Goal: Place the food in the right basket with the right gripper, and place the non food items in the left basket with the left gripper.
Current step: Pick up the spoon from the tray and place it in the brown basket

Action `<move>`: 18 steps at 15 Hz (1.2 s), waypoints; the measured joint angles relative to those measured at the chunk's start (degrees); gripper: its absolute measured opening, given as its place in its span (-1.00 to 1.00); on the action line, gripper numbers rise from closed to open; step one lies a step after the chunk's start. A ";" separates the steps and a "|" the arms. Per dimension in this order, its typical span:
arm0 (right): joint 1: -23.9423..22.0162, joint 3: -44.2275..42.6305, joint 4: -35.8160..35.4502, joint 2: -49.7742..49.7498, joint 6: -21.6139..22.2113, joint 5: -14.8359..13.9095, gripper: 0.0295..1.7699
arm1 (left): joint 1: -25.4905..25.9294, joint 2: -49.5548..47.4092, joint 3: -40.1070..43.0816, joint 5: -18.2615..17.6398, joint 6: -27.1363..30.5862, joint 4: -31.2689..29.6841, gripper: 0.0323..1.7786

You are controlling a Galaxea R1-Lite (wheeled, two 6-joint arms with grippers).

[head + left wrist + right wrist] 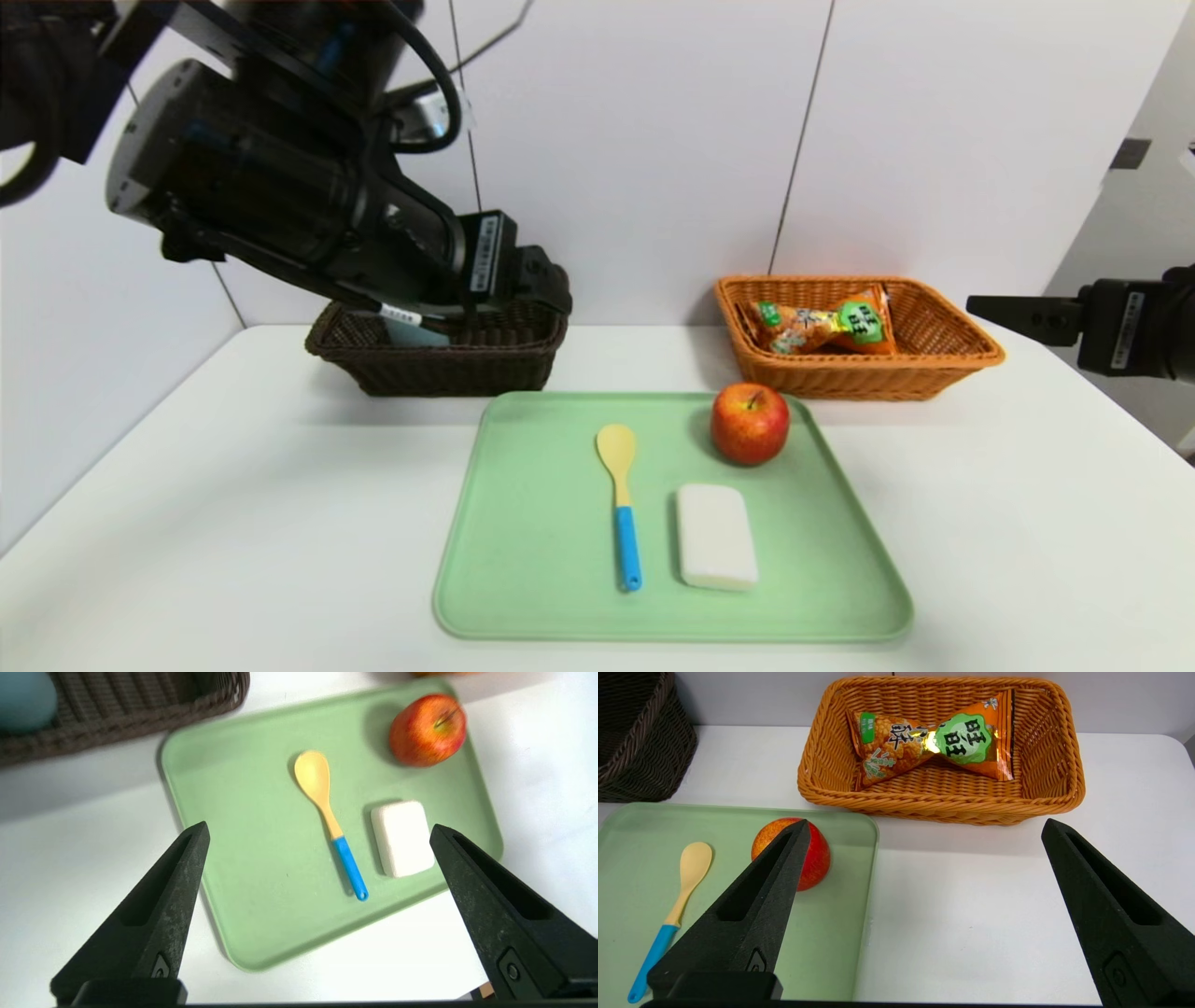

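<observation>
Green and rectangular, the tray [532, 560] holds a red apple [750, 424], a white bar of soap [716, 537] and a blue-handled spoon [622, 504]. The left hand [320, 830], open and empty, hovers by the dark brown basket [457, 369], which contains a light-blue object [416, 331]. The right hand [924, 823], also open and empty, hangs near the orange-brown wicker basket [859, 373] of snack packets [822, 322].

A robot arm [308, 177] reaches over a white tabletop [280, 523] against plain white panels [644, 159], suggesting a lab or test station.
</observation>
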 joint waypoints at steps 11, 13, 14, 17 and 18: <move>-0.50 5.90 -0.20 -1.71 0.27 0.00 0.93 | -9.51 20.24 -8.80 -0.23 -13.12 14.47 0.90; -0.52 6.88 -0.18 -2.83 0.24 0.06 0.93 | -10.46 21.94 -8.85 1.67 -12.95 14.31 0.90; -0.55 7.42 -0.22 -3.46 0.24 0.06 0.93 | -11.01 22.66 -8.90 3.24 -12.90 14.23 0.90; -0.52 9.68 -0.99 -5.21 0.22 0.15 0.93 | -12.13 24.59 -8.90 6.96 -12.97 12.80 0.90; -0.52 10.47 -1.02 -5.78 0.22 0.11 0.93 | -12.36 25.25 -8.90 8.67 -13.03 12.24 0.90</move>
